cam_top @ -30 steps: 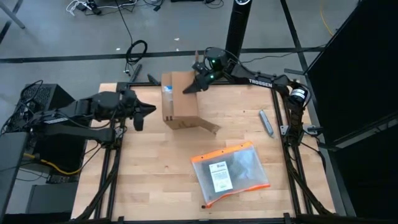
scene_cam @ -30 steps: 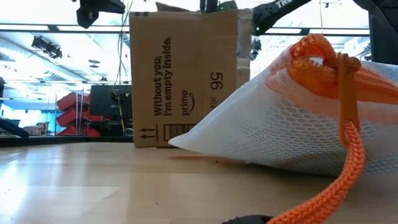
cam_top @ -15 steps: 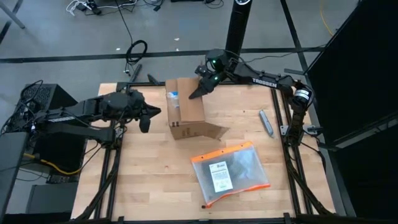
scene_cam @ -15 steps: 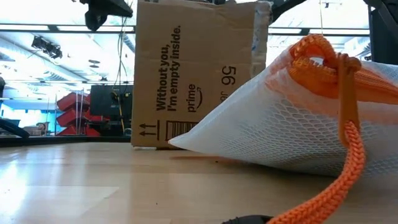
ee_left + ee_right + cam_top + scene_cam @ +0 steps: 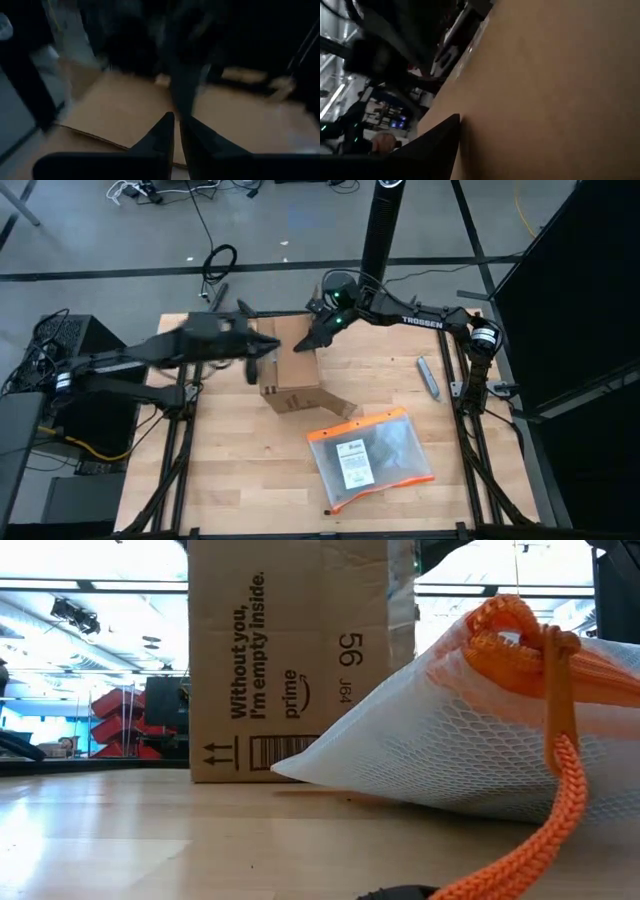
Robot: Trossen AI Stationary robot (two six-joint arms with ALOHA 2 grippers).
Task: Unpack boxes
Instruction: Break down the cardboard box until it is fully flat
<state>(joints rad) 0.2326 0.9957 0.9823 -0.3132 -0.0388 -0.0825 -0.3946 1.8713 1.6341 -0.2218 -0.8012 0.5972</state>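
The brown cardboard box [image 5: 292, 375] stands on its base on the table, left of centre; the low view shows its printed side [image 5: 290, 660]. One flap [image 5: 337, 402] sticks out toward the near right. My left gripper [image 5: 258, 358] is shut and hovers at the box's left top edge; the left wrist view shows its fingertips [image 5: 176, 127] over a cardboard face. My right gripper [image 5: 303, 343] reaches in from the far right and is part open at the box's far top. My left gripper is right at the box's left top edge, but blur hides whether it touches the cardboard. My right gripper touches a cardboard panel at the box's far top edge [image 5: 300, 348], slanting down from the far right. One finger [image 5: 437, 142] lies against one face of the panel [image 5: 545, 90]; the panel hides the other finger. The box's base stays on the table.
A flat clear pouch with orange edges [image 5: 370, 455] lies near right of the box and fills the low view's foreground [image 5: 450, 740], with its orange cord [image 5: 560, 790]. A small grey tool [image 5: 428, 378] lies by the right edge. The near left of the table [image 5: 240, 470] is bare wood.
My left gripper has swung toward the table's right, up to the box's left top edge, rolling as it went. My right gripper has come toward the near edge with the box, which has slid nearer and turned a little, still standing on its base.
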